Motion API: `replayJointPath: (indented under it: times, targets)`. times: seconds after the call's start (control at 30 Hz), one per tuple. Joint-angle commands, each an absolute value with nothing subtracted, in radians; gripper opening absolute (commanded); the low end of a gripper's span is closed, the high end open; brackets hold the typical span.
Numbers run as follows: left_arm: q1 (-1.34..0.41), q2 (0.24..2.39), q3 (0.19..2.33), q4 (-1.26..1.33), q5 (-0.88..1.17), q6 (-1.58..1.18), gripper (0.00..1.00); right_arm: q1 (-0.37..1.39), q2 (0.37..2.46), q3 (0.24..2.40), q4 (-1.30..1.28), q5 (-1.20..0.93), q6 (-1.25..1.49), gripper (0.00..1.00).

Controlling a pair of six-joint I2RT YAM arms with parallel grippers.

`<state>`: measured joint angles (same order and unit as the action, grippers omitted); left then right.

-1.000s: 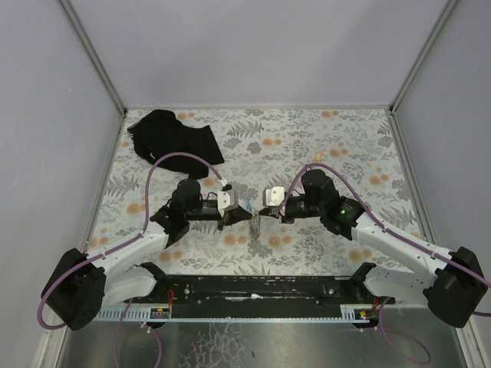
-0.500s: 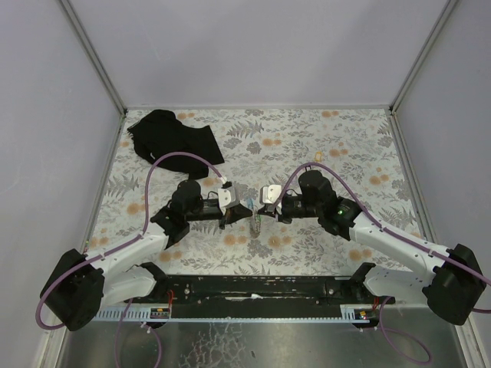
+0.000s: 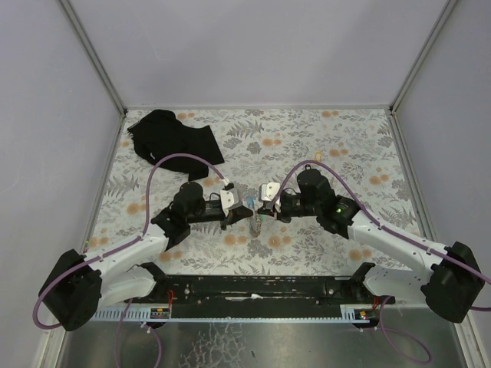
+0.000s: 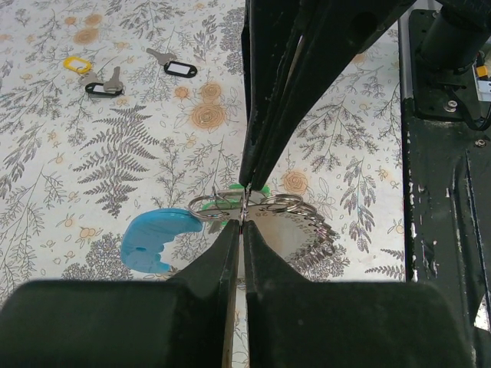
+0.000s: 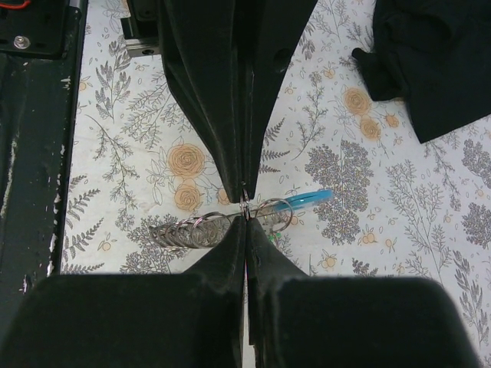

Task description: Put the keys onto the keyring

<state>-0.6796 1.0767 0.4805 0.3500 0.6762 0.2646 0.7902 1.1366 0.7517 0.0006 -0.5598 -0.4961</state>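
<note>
Plain lilac walls (image 3: pixel 253 54), metal corner strips (image 3: pixel 96 57). Floral-print surface (image 3: pixel 345 146) under left claw (image 3: pixel 247 212), grey ferns, orange blooms. Black cloth (image 3: pixel 173 138) bunched far back-left of it. Pretty even light.

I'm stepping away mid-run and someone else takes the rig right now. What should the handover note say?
Left gripper: shut on the metal rings of the keyring, held above the table.
Right gripper: shut on the same rings from the opposite side, tips nearly touching the left's.
A green tag sits at the rings; whether it is threaded cannot be told.
Loose keys lie on the table, apart from the ring.
Left to do: thread those keys on.
</note>
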Motion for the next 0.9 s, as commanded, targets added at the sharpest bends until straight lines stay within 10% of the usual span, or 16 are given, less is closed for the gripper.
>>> replayJointPath:
  times: [0.0, 0.33, 0.87]
  targets:
    - [-0.692, 1.059, 0.505, 0.398, 0.667, 0.283, 0.0, 0.805, 1.135, 0.807, 0.038, -0.601, -0.496, 0.0]
    - [-0.68, 1.057, 0.473, 0.465, 0.679, 0.262, 0.0, 0.805, 1.032, 0.763, -0.014, -0.557, -0.546, 0.2]
    - [-0.672, 1.054, 0.459, 0.496, 0.723, 0.255, 0.0, 0.804, 1.075, 0.741, -0.021, -0.512, -0.599, 0.22]
